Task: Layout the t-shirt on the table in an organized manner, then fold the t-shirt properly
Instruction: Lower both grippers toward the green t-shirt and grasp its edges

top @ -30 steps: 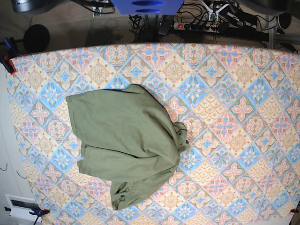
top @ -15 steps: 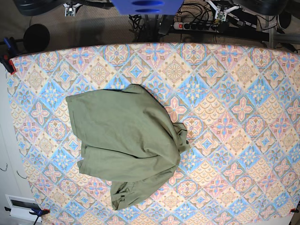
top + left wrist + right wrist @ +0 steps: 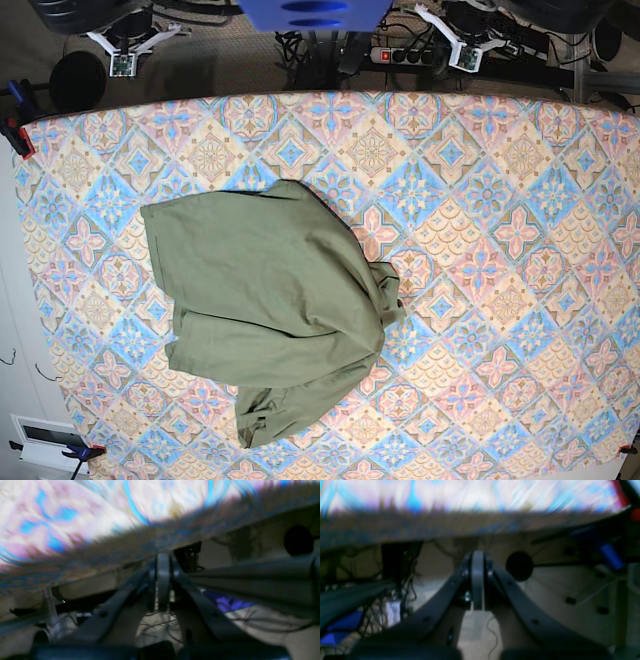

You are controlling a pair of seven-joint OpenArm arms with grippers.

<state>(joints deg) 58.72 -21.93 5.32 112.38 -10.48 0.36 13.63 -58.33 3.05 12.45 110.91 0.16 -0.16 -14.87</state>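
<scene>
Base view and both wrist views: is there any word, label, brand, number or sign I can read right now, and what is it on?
None readable.
t-shirt: plain olive green, no print or tag showing.
table: its cloth carries only floral diamond tiles, no lettering.
power strip beyond the table's far edge: any marking is too small to read.
Both wrist views are too blurred to show any text.

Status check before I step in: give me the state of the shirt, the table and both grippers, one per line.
t-shirt: crumpled in a loose heap on the table, not laid flat, not folded, nothing gripping it.
table: covered by the patterned cloth, carrying only the shirt.
left gripper: shut, empty, off the table beyond its far edge.
right gripper: shut, empty, also off the table beyond its far edge.
</scene>
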